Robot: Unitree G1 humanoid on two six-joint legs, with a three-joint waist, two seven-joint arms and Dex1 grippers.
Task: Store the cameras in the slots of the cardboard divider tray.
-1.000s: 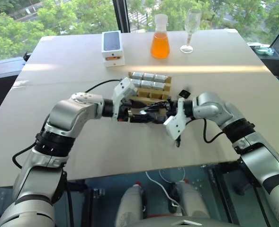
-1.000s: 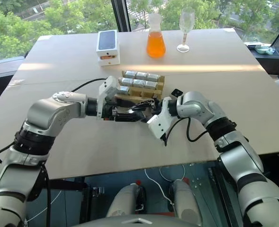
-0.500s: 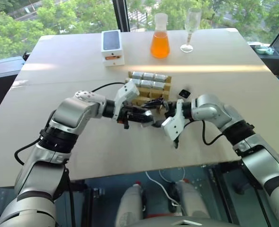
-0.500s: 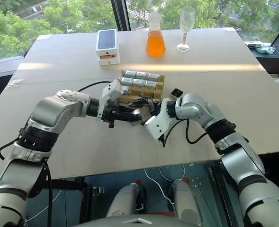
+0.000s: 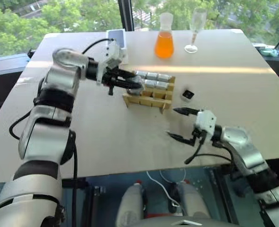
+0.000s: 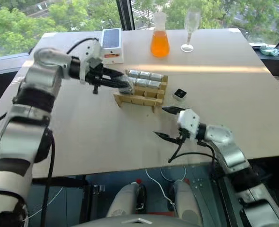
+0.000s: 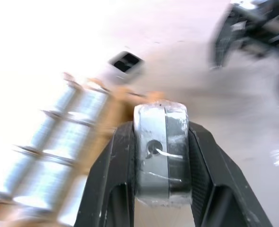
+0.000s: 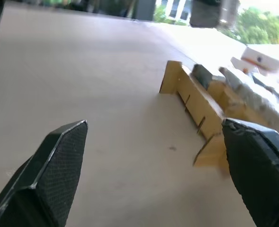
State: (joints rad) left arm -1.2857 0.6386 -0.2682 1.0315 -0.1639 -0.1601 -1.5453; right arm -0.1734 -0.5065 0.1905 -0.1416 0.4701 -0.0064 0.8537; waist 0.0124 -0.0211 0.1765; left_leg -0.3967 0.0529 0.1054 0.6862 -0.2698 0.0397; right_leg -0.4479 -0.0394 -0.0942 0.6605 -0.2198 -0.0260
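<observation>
Silver-grey and wrapped in clear film, one camera (image 7: 160, 153) sat clenched between the two black fingers (image 7: 112, 175) of the left gripper (image 5: 132, 84), which hung over the left end of the cardboard divider tray (image 5: 146, 101), about nine o'clock of the tray's middle. In the left wrist view the camera filled the gap between both fingers, with a small round mark on its near face.

The tray lay near the centre of the table (image 5: 106, 142). Its far rows, toward twelve o'clock, held several more silver cameras (image 5: 157, 77) side by side; the near row's slots looked bare, though the thin walls hid their floors. Another camera (image 5: 188, 94), dark face up, lay on the tabletop just beside the tray at three o'clock, apart from it.

At about five o'clock of the tray, well apart from it, the right gripper (image 5: 179, 124) hung near the table's front edge with its fingers spread wide and nothing between them. The right wrist view showed the tray's near corner between the two released fingertips (image 8: 56, 165), far beyond them.

Along the far edge, at twelve o'clock, stood a flask of orange liquid (image 5: 164, 43) and a stemmed glass (image 5: 194, 29); a white phone box (image 6: 112, 44) sat at eleven o'clock, behind the left arm.
</observation>
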